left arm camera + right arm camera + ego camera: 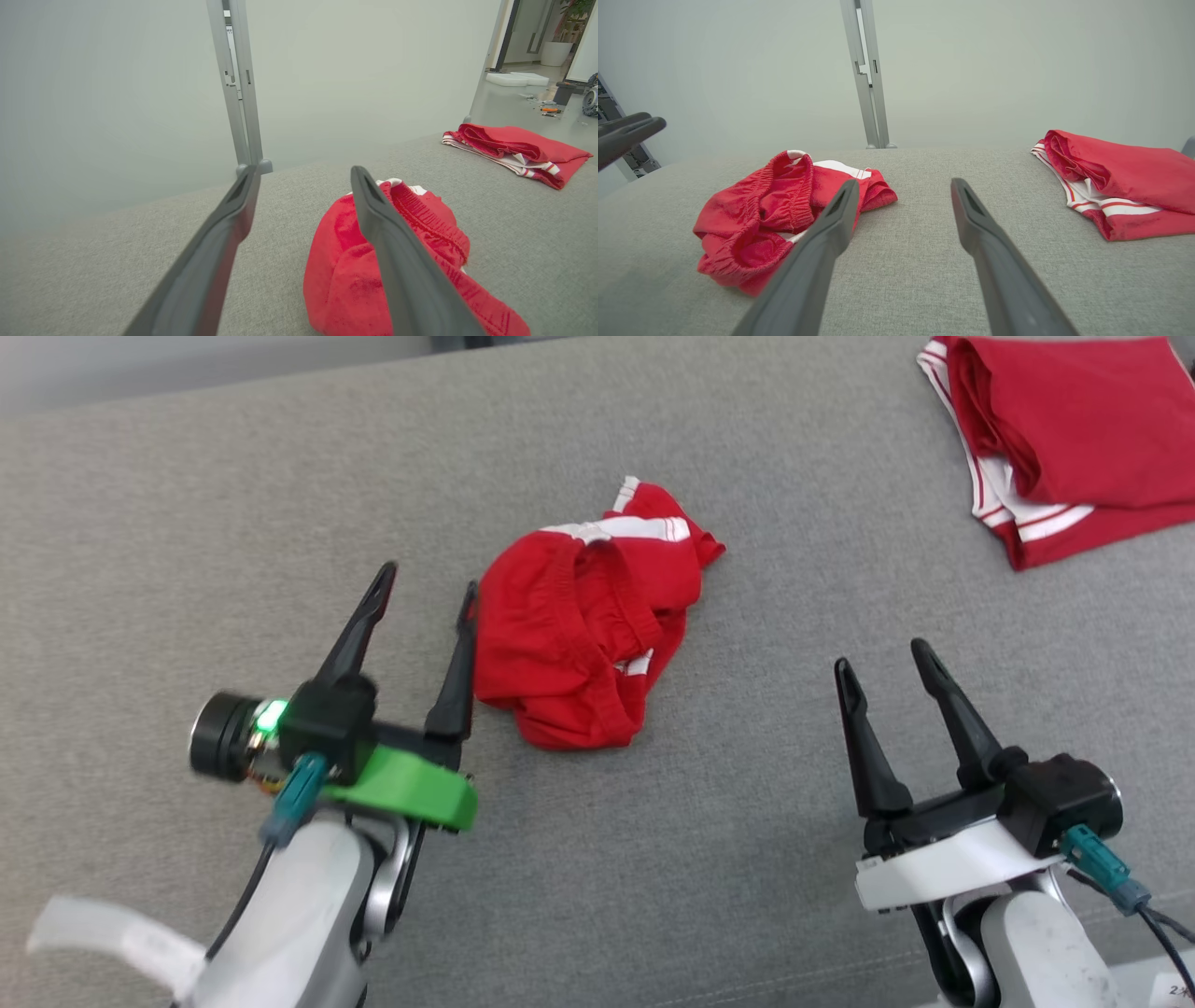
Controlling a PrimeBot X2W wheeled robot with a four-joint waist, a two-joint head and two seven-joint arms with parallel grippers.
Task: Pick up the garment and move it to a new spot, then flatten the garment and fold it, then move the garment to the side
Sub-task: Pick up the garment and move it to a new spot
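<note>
- Nearest to the head camera is the left gripper (428, 579), low at the left. Its jaws are wide apart and hold nothing.
- The garment (569, 635) lies about the middle of the grey fabric surface (187, 504). It is between the 2 grippers and much closer to the left one.
- I judge it soft, light and limp. It will probably sag and unfold when it is lifted, and the looped cloth should not slip between the fingers.
- The best place to take hold seems to be the gathered elastic waistband (803, 205). It makes a thick ridge on top of the heap, while a thin single layer may pull out.
- It looks like a pair of red shorts with white bands, crumpled into a loose heap with many folds. The waistband opening is turned upward.
- The inner finger of the left gripper stands at the left edge of the garment. I cannot tell if it touches the cloth. In the left wrist view this finger crosses in front of the red heap.
- The right gripper (881, 654) is low at the right, well apart from the garment. Its jaws are also open and empty.
- 1 more red piece, the folded garment (1074, 429), lies at the far right corner, well apart from everything.
- Behind the surface stands a grey metal post (238, 93) against a pale wall.
</note>
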